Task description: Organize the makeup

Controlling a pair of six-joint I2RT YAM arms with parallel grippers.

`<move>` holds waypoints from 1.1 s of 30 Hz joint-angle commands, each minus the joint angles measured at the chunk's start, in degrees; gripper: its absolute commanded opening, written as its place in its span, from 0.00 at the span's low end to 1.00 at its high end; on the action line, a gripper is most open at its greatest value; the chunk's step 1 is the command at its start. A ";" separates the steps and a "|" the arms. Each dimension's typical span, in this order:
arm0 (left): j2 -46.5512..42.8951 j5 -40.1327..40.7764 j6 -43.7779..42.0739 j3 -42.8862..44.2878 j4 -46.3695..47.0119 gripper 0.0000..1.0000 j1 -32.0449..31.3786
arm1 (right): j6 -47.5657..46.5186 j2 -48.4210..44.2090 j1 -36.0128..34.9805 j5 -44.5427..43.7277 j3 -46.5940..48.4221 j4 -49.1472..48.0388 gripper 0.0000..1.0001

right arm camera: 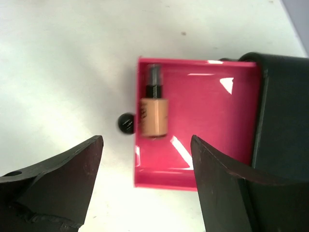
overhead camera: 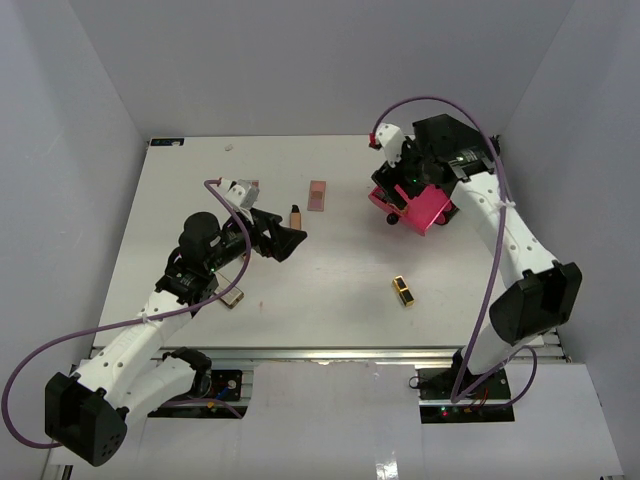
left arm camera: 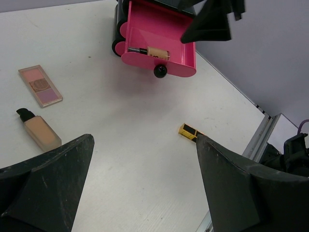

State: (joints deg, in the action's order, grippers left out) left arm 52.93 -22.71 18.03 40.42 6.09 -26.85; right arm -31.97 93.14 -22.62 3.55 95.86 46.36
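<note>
A small tan bottle (right arm camera: 154, 108) with a dark cap lies in the open pink drawer (right arm camera: 207, 96) of the black box (right arm camera: 282, 121). My right gripper (right arm camera: 146, 141) hovers open above the drawer's front, holding nothing, and is seen from above as the right gripper (overhead camera: 402, 192). On the table lie a tan-pink palette (left arm camera: 40, 85), a tan foundation bottle (left arm camera: 39, 130) and a black-and-gold lipstick (left arm camera: 188, 131). My left gripper (left arm camera: 145, 140) is wide open and empty over bare table. From above, the left gripper (overhead camera: 292, 243) sits just below the foundation bottle (overhead camera: 296, 216).
The drawer's black knob (left arm camera: 160, 71) points toward the table's middle. From above, the palette (overhead camera: 317, 195) lies at centre back and the lipstick (overhead camera: 404, 291) near the front. A small brownish item (overhead camera: 233, 298) shows beside the left arm. Grey walls enclose the table.
</note>
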 commanded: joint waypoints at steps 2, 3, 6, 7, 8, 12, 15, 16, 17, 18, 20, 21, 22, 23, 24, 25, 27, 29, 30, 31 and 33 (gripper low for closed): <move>-0.59 4.42 0.93 1.34 -6.05 0.98 0.13 | -3.62 -9.99 8.05 36.23 -12.39 1.09 0.80; -0.66 5.95 1.82 1.82 -8.23 0.98 0.13 | -4.96 -11.49 8.96 40.48 -15.32 0.71 0.80; -0.75 12.02 5.84 3.80 -16.70 0.98 0.13 | -6.76 -16.05 10.33 47.75 -23.47 -2.63 0.80; -0.62 13.75 7.08 4.60 -19.74 0.98 0.13 | -6.96 -17.18 10.59 49.30 -26.67 -4.22 0.80; -0.35 15.45 7.13 5.19 -19.88 0.98 0.14 | -6.97 -18.29 10.86 50.08 -28.47 -5.24 0.80; 2.57 21.71 10.56 6.41 -29.09 0.98 1.15 | -6.02 -23.86 14.95 55.45 -35.56 -10.66 0.80; 7.03 21.33 12.17 7.64 -30.64 0.98 4.33 | -3.48 -28.00 19.17 58.06 -40.70 -16.17 0.80; 8.96 18.80 12.32 8.67 -30.28 0.98 5.68 | -2.82 -29.53 20.64 58.24 -41.88 -17.50 0.80; 10.57 16.14 12.36 10.00 -29.79 0.98 6.80 | -2.06 -30.88 21.76 58.44 -43.14 -18.89 0.80; 12.69 14.84 12.23 11.35 -29.64 0.97 7.18 | -1.60 -31.62 22.27 58.60 -43.74 -19.56 0.80; 19.11 12.40 10.60 15.48 -29.35 0.95 7.25 | -0.79 -32.87 25.27 59.49 -44.85 -20.37 0.80; 22.07 11.38 9.88 17.31 -29.22 0.92 7.25 | -0.66 -33.37 26.07 60.06 -45.25 -20.57 0.80; 26.46 10.11 9.44 20.20 -29.26 0.91 7.25 | -0.28 -34.07 27.07 60.35 -45.56 -20.85 0.80; 30.76 9.54 8.92 22.51 -29.43 0.89 7.25 | 0.03 -34.59 27.78 60.54 -45.73 -21.05 0.80; 34.77 9.40 8.31 24.33 -29.65 0.88 7.25 | 0.24 -34.98 28.30 60.72 -45.81 -21.18 0.80; 37.61 9.59 7.89 26.88 -29.82 0.88 7.20 | 0.37 -35.27 28.64 60.88 -45.90 -21.23 0.81; 42.81 11.30 7.07 30.26 -30.20 0.88 6.95 | 0.69 -35.61 29.25 61.81 -45.85 -21.05 0.81; 46.68 13.78 6.13 33.75 -31.13 0.88 6.37 | 0.98 -35.98 29.83 62.69 -45.92 -21.12 0.81; 48.37 14.96 5.64 36.37 -31.83 0.88 6.09 | 1.10 -36.14 29.98 63.07 -45.94 -21.14 0.81; 50.56 16.26 4.95 37.99 -32.85 0.88 5.77 | 1.12 -36.25 30.19 63.22 -45.94 -21.14 0.81; 52.37 17.53 4.05 40.24 -33.74 0.87 4.99 | 1.21 -36.44 30.35 63.33 -45.94 -21.14 0.81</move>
State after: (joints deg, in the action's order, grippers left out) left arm 103.82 -8.79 25.08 74.96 -24.57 -20.44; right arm -31.65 57.80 7.16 63.74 50.02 27.07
